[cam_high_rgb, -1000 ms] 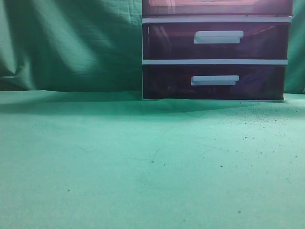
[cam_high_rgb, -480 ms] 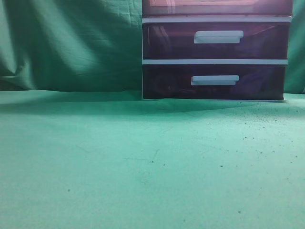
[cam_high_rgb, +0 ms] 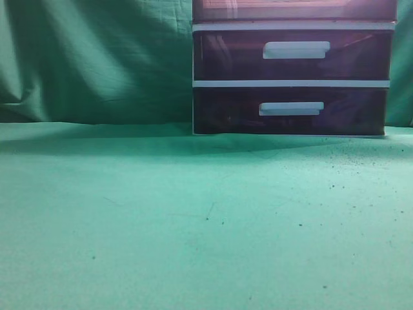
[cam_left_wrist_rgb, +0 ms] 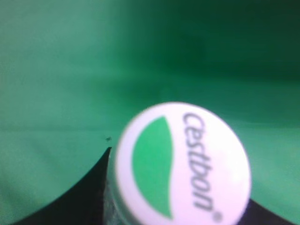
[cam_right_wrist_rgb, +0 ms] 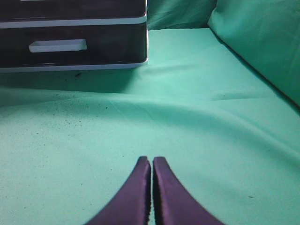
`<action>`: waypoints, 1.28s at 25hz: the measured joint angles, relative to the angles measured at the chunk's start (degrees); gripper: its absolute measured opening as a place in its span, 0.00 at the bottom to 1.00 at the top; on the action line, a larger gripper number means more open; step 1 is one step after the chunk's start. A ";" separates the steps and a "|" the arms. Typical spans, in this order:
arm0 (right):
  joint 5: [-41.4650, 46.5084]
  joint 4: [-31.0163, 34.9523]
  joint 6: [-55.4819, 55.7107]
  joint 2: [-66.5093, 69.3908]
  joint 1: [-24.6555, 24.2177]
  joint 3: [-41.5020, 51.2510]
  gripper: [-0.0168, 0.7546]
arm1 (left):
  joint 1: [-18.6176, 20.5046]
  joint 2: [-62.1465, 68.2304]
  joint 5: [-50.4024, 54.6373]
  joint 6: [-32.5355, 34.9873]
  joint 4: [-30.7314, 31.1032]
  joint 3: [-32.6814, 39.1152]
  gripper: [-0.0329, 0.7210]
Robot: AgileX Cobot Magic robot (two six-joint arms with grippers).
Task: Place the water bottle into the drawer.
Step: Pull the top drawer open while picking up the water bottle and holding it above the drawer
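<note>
The water bottle shows only in the left wrist view, as a white cap [cam_left_wrist_rgb: 183, 164] with a green leaf and the word "cestbon", close to the camera. My left gripper [cam_left_wrist_rgb: 180, 206] is shut on the bottle below the cap, and its black fingers [cam_left_wrist_rgb: 75, 201] show on both sides. The drawer [cam_high_rgb: 293, 10] is cut off by the top edge of the exterior view and looks paler than the two below. My right gripper [cam_right_wrist_rgb: 152, 160] is shut and empty, low over the green cloth in front of the unit. Neither gripper shows in the exterior view.
The white-framed unit [cam_high_rgb: 290, 82] stands at the back right on the green cloth [cam_high_rgb: 193, 219], with the two lower drawers [cam_high_rgb: 293, 55] shut. It also shows in the right wrist view [cam_right_wrist_rgb: 75, 47] at upper left. Green cloth hangs behind and at the right [cam_right_wrist_rgb: 262, 42].
</note>
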 joint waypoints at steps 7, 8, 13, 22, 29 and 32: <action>0.00 0.00 0.00 0.00 0.00 0.00 0.02 | -9.04 -7.34 5.80 1.55 0.00 -5.13 0.40; 0.00 0.00 0.00 0.00 0.00 0.00 0.02 | -10.21 -8.71 6.75 1.65 0.00 -5.56 0.40; -7.19 -0.81 0.17 0.00 0.00 0.13 0.02 | -12.85 -16.14 12.99 1.87 0.00 -6.47 0.40; -37.96 6.42 -1.04 0.32 0.00 -4.60 0.02 | -14.07 -25.03 18.09 4.38 -5.38 -6.59 0.40; -14.89 7.11 -11.66 17.77 0.00 -25.74 0.02 | -20.00 -25.37 18.57 7.43 -6.83 -6.59 0.40; -9.69 7.11 -12.32 28.16 -0.39 -32.59 0.02 | -21.10 -25.12 18.57 7.77 -7.42 -6.59 0.40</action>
